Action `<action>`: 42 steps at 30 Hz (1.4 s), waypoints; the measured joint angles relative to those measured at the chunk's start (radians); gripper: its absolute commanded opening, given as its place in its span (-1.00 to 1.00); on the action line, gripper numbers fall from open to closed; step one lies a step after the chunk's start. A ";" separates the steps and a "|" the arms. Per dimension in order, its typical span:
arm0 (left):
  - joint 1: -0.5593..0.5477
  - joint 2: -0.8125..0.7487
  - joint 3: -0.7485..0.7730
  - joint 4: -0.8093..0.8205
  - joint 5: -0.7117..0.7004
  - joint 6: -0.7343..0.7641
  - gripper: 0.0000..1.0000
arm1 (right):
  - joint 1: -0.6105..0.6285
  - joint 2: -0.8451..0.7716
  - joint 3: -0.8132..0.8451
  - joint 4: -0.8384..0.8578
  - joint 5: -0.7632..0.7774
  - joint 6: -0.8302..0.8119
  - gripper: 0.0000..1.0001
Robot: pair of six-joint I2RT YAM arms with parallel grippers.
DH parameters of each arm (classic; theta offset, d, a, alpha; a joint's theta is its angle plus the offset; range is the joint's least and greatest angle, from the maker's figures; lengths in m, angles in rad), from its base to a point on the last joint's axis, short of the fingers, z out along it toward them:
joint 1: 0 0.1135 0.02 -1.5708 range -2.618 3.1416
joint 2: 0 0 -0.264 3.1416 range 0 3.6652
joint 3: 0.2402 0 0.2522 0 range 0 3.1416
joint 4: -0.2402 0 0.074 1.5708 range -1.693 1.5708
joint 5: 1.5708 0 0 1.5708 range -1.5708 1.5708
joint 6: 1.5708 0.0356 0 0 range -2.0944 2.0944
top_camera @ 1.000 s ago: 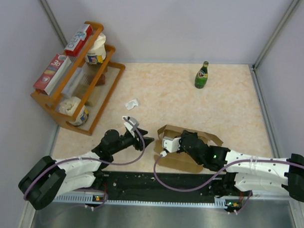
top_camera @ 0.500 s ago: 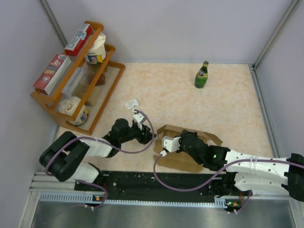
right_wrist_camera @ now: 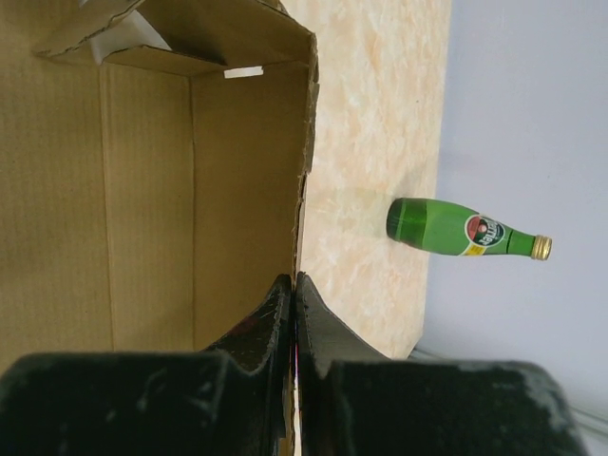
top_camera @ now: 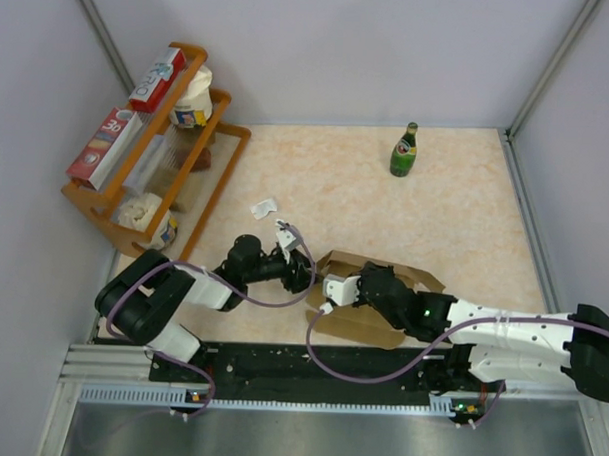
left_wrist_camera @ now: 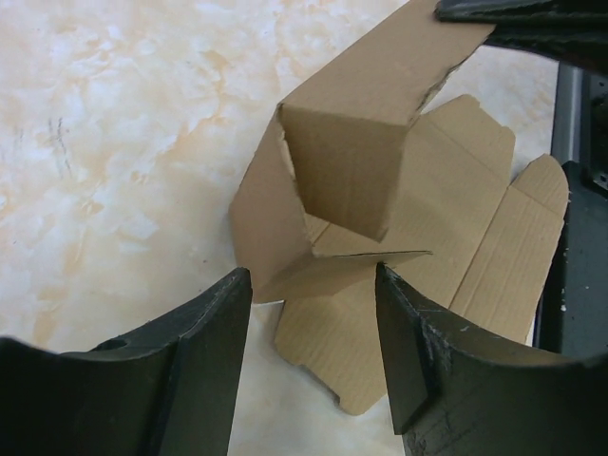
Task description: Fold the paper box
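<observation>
The paper box (top_camera: 382, 309) is brown cardboard, lying partly folded near the front of the table, with its flaps spread flat and one end wall raised. My right gripper (top_camera: 344, 287) reaches into it from the right. In the right wrist view that gripper (right_wrist_camera: 294, 283) is shut on the edge of an upright wall of the box (right_wrist_camera: 142, 190), which has a small slot cut through it. My left gripper (top_camera: 301, 273) sits just left of the box, open. In the left wrist view it (left_wrist_camera: 309, 296) hovers above a corner flap of the box (left_wrist_camera: 361, 161), touching nothing.
A green bottle (top_camera: 404, 151) stands at the back right and also shows in the right wrist view (right_wrist_camera: 456, 230). A wooden rack (top_camera: 221, 170) holding cartons and tubs stands at the left. A crumpled white scrap (top_camera: 264, 208) lies behind the left gripper. A black rail (top_camera: 320, 367) runs along the near edge.
My left arm has reached forward and to the right, bringing its open gripper up to the left end of the box. The right gripper and the box have barely moved.
</observation>
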 measured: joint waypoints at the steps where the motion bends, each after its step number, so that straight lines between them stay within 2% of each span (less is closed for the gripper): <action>1: 0.000 0.005 0.000 0.015 0.010 -0.005 0.19 | 0.000 0.003 -0.003 0.000 0.000 0.000 -1.00; 8: -0.004 0.035 0.000 0.071 0.054 -0.019 0.20 | 0.000 0.037 -0.008 0.002 0.010 0.000 -1.00; 22: -0.047 0.074 0.029 0.080 0.066 -0.026 0.20 | 0.000 0.054 -0.008 0.015 0.028 0.000 -0.99; 42: -0.150 0.088 0.067 0.060 -0.216 0.007 0.24 | 0.000 0.054 -0.004 -0.001 0.018 0.009 -0.93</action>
